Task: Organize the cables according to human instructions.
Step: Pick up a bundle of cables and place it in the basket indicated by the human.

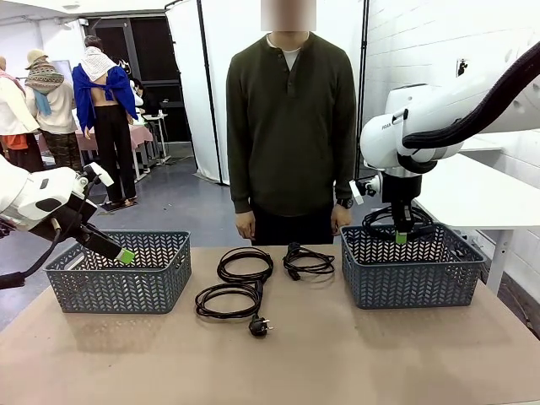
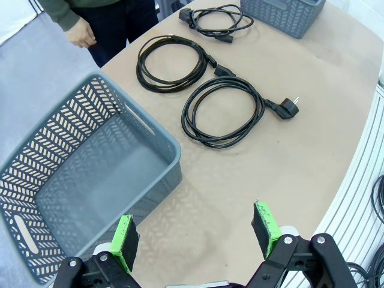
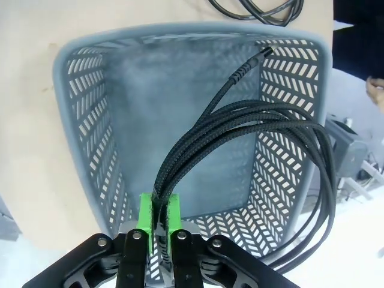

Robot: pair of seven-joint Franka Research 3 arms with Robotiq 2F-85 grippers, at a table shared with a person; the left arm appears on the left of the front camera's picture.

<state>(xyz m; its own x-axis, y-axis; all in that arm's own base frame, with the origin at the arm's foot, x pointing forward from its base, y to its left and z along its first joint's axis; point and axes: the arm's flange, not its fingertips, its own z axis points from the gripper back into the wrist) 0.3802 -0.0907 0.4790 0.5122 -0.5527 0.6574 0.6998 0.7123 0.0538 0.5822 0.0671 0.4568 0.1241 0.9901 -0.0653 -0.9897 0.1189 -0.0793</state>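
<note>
- The right gripper (image 1: 402, 237) hangs over the right basket (image 1: 405, 287). Its green pads are clenched on a braided black cable (image 3: 240, 120), whose loops spill past one rim.
- The left gripper (image 2: 194, 215) hovers at the rim of the left basket (image 1: 118, 283), jaws spread wide and holding nothing.
- Three smooth black cables (image 1: 245, 264) lie coiled on the bare table (image 1: 270, 363) between the baskets. Two touch near the middle, and one of these trails a round plug (image 1: 260, 326) toward the robot. The third lies apart, nearer the right basket.
- Open tabletop runs along the robot's side, in front of both baskets.
- Small dark print on the right arm's white joint is too small to read.
- Both baskets are grey-blue plastic with herringbone cut-outs and rounded corners. The table is matte tan.
- The person (image 1: 291, 126), in a dark olive shirt, stands at the far edge with hands lowered.
</note>
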